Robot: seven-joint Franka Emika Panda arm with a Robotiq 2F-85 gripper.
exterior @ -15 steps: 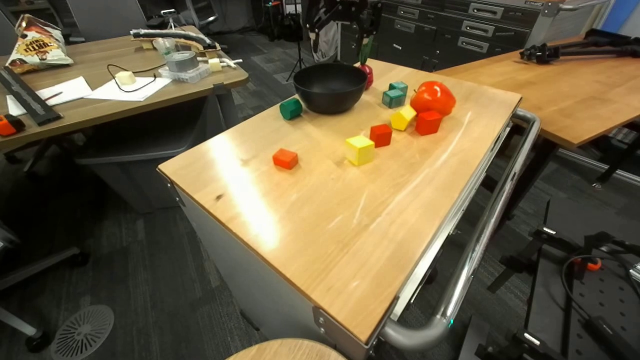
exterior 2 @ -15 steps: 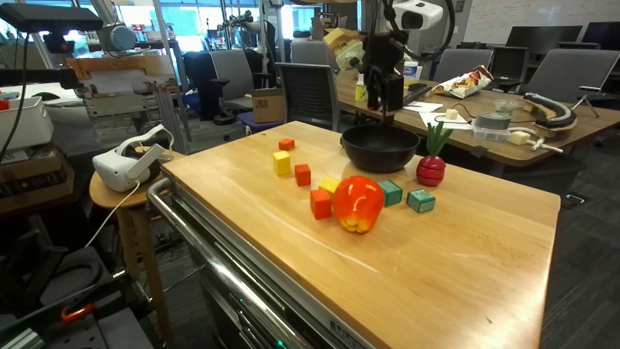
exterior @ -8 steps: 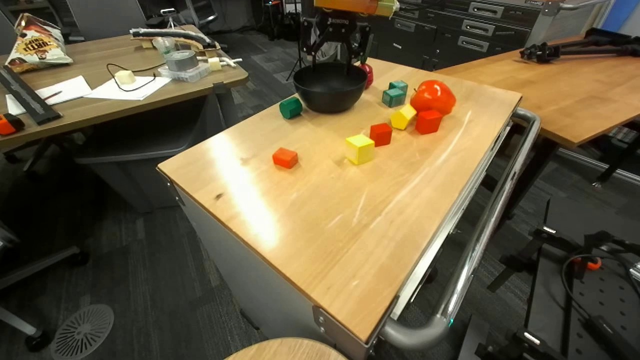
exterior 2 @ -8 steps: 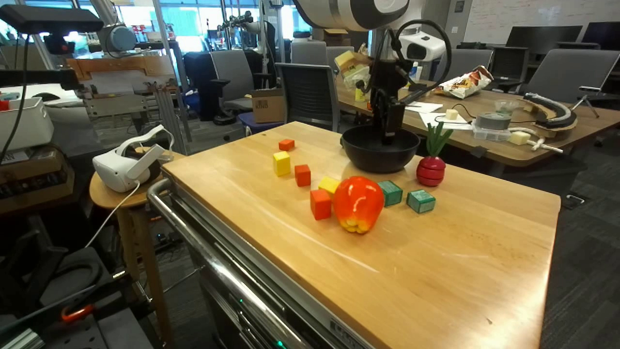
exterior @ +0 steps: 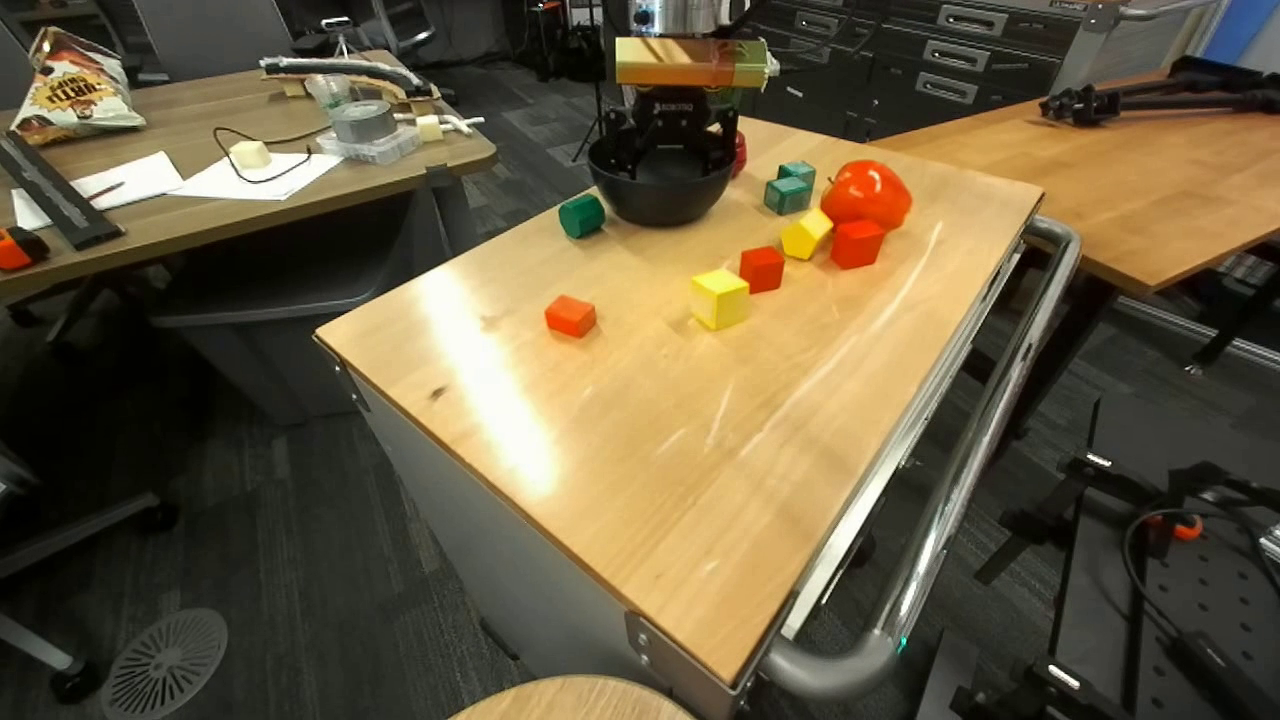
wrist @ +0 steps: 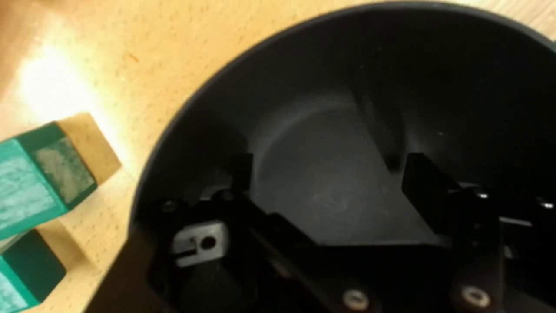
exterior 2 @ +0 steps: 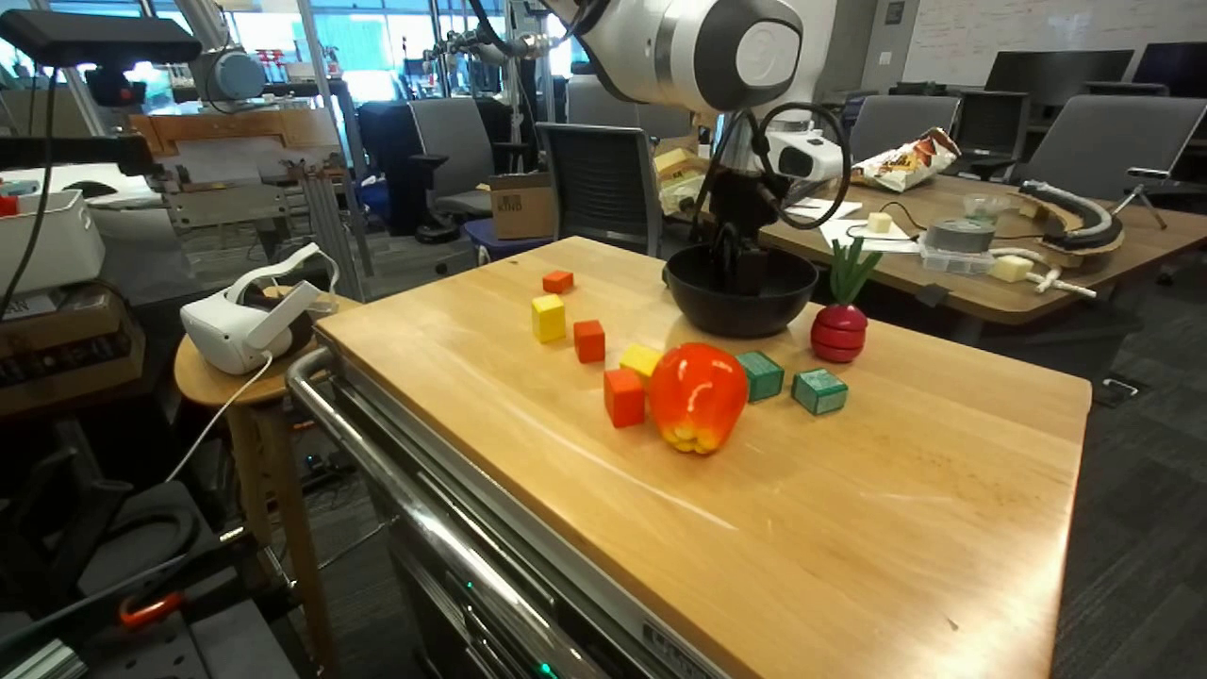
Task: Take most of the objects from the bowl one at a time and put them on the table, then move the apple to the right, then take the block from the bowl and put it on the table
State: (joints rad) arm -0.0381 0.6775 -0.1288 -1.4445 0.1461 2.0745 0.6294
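Gripper (wrist: 329, 174) is down inside the black bowl (exterior: 660, 205), fingers (wrist: 428, 191) spread apart, unclenched, bowl floor visible between them. The black bowl stands upright on the table (exterior: 620, 440). In the wrist view its right-hand interior is very dark; cannot tell whether a block lies there. Apple (exterior 2: 698, 396) rests on the table, red block (exterior 2: 624, 397) just beside it. Dark green block (exterior: 582, 216) lies near the black bowl; yellow cube (exterior: 720, 299) sits well apart from it.

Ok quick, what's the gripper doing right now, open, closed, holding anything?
Gripper: open, jaws apart inside the round black bowl, with nothing visible held between them.
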